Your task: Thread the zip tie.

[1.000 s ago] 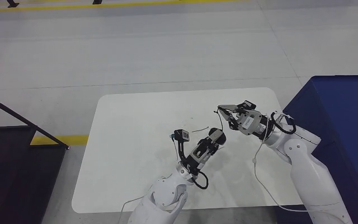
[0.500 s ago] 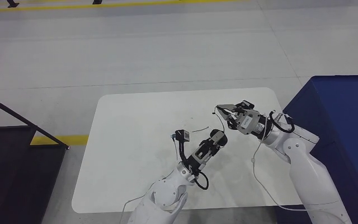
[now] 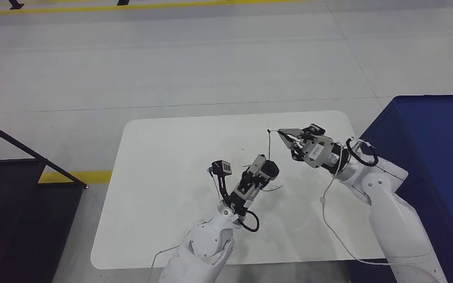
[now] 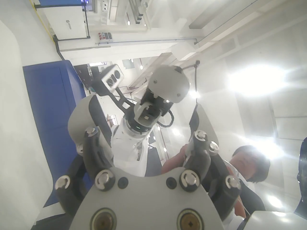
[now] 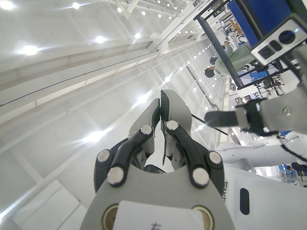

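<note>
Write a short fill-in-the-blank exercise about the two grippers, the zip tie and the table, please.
1. The right gripper is ___ on the zip tie.
2. The left gripper is ___, with its fingers far apart.
3. The table under both arms is ___ in colour.
4. The zip tie is ___ in colour.
Missing words: shut, open, white, black.

I count one zip tie [image 3: 268, 145], one left gripper [image 3: 270, 168] and one right gripper [image 3: 281, 131] — two grippers in all — plus one table [image 3: 163, 191].
</note>
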